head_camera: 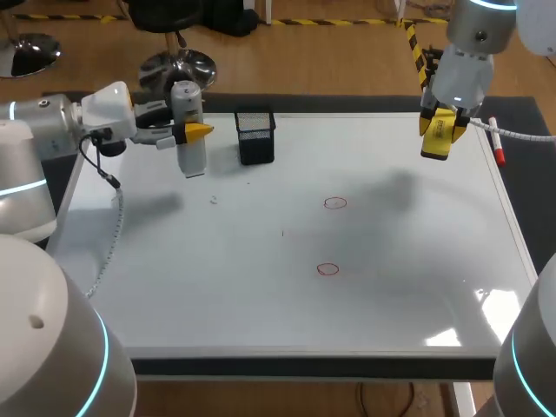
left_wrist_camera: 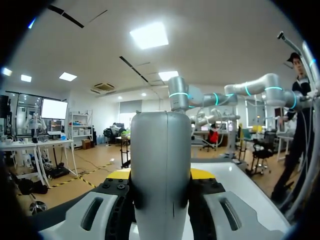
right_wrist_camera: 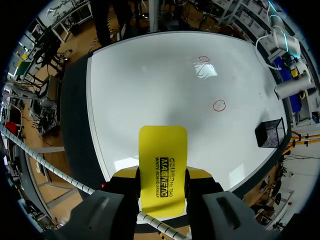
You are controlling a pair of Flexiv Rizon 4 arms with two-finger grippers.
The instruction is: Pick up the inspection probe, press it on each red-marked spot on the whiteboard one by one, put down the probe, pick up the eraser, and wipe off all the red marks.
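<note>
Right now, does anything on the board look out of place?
Nothing spilled or damaged. Oddly, the left gripper is shut on the probe while the right gripper is shut on the eraser, both at once; the two red circles are unwiped.

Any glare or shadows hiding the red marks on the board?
Head view: glare sits on the whiteboard at its near right corner, soft shadows elsewhere; both red marks show clear. Right wrist view: a light reflection lies just beside the farther mark, not over it. Left wrist view: the probe fills the middle, no marks visible.
</note>
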